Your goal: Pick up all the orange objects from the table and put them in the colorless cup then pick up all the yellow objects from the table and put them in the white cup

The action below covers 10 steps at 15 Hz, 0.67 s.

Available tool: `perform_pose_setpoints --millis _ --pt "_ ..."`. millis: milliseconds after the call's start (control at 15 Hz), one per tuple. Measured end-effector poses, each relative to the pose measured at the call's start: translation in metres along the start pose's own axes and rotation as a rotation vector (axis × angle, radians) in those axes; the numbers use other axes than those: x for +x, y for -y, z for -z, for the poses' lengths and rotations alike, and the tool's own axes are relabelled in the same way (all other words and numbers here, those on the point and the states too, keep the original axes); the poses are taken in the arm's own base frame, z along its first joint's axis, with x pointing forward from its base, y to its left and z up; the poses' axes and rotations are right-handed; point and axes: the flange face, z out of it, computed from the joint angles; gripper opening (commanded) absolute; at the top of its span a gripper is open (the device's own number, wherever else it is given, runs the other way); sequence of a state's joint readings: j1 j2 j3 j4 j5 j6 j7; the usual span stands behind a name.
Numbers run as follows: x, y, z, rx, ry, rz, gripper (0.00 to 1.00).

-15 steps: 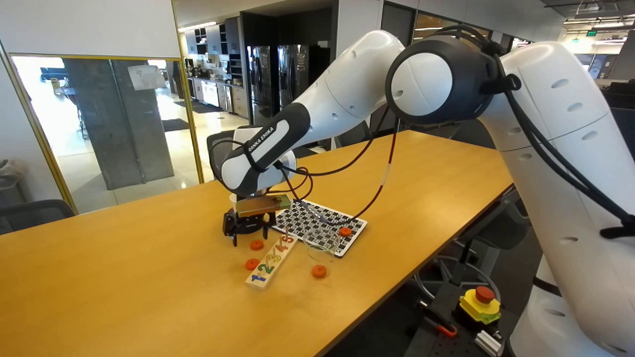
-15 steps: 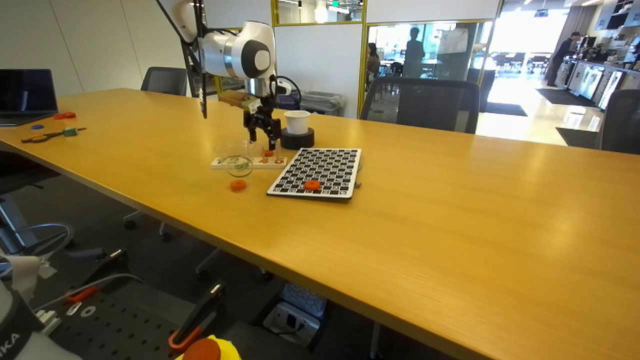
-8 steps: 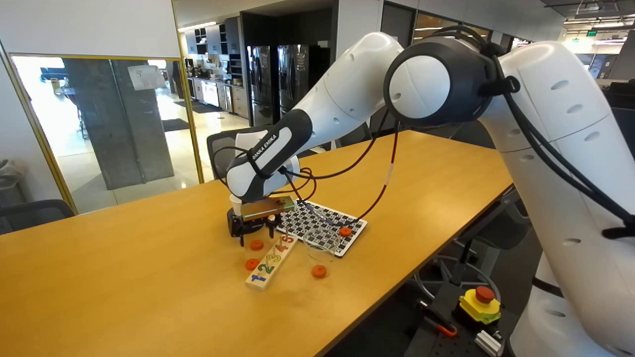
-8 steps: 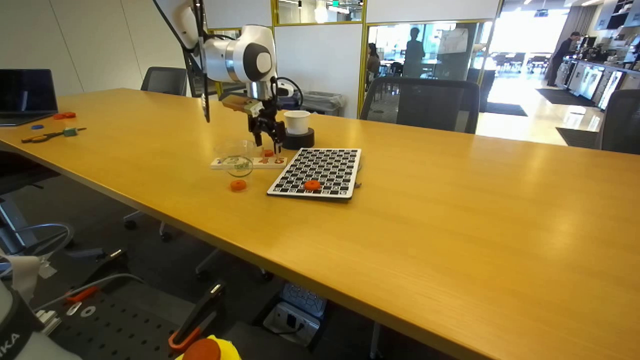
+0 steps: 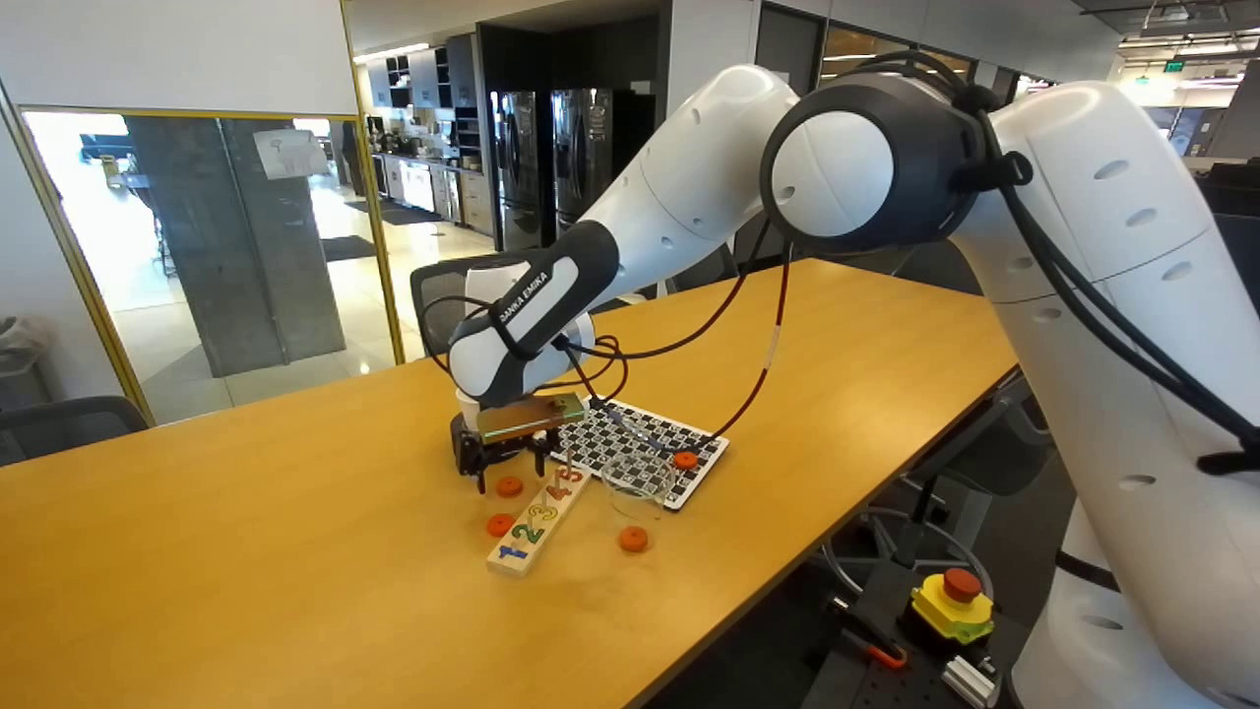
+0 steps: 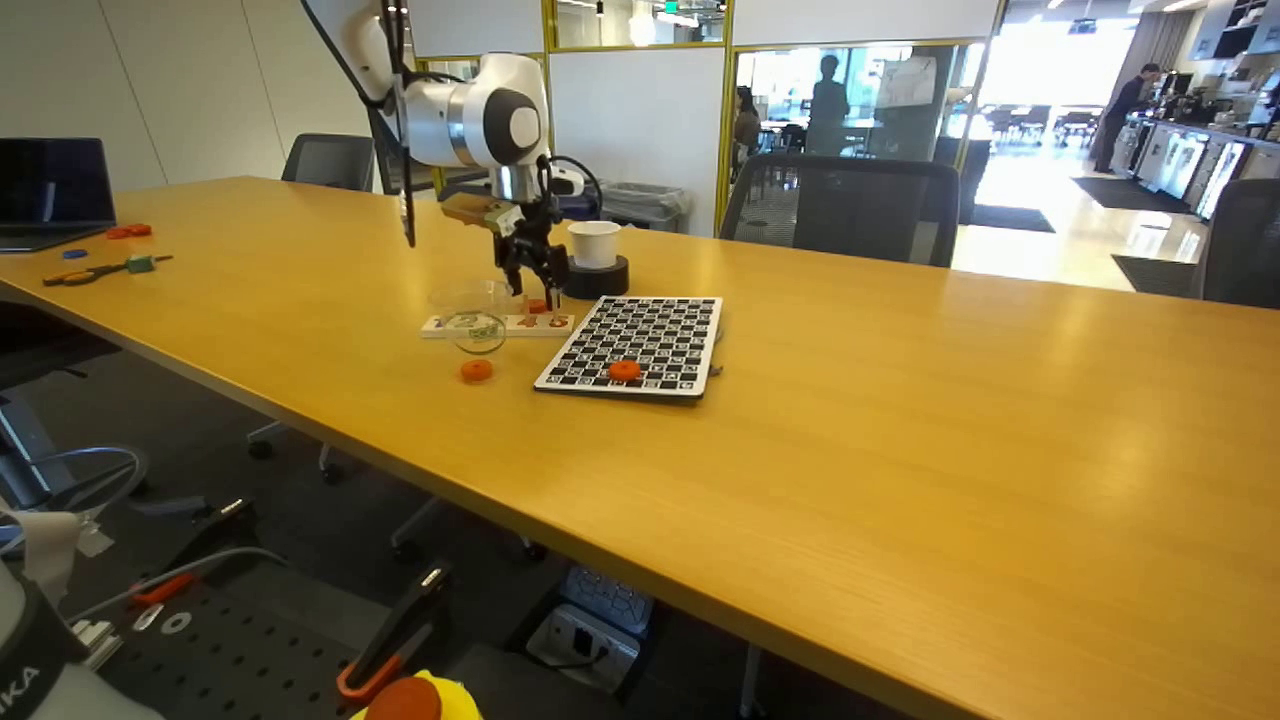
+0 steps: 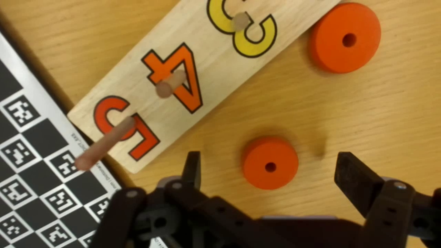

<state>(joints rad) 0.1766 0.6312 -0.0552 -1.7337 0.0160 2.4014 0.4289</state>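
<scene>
The hand (image 7: 268, 165) hangs with its fingers (image 7: 192, 170) wide apart, one at nine o'clock and one at three, and the near orange disc (image 7: 268, 155) lies on the surface (image 7: 386, 113) between them in the wrist view, touching neither. Picking up this piece looks like the step in hand. To do it well, drop straight down and close low, since the disc is squat and a high pinch would likely slip off its edge. Mind the number board (image 7: 213, 69): its end and the tall peg (image 7: 103, 144) lie at about nine o'clock, beyond one finger, so drifting that way risks a knock. The far orange disc (image 7: 336, 38), at one o'clock, is best left for a later pick. Once the grip is firm, lift above the rim of the colourless cup (image 6: 470, 315), which stands at about eight o'clock of the hand in an exterior view, before crossing to it.
</scene>
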Motion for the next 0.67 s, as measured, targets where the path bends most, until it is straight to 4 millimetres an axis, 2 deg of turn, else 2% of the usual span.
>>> perform_pose_setpoints --millis 67,133,533,667 --pt "-0.0003 0.0001 -0.0003 0.000 0.001 0.000 0.75" --pt "-0.0005 0.0002 -0.0004 0.000 0.001 0.001 0.74" --pt "-0.0009 0.0003 -0.0009 -0.001 0.002 0.000 0.27" --pt "-0.0007 -0.0001 -0.0003 -0.001 0.002 -0.001 0.17"
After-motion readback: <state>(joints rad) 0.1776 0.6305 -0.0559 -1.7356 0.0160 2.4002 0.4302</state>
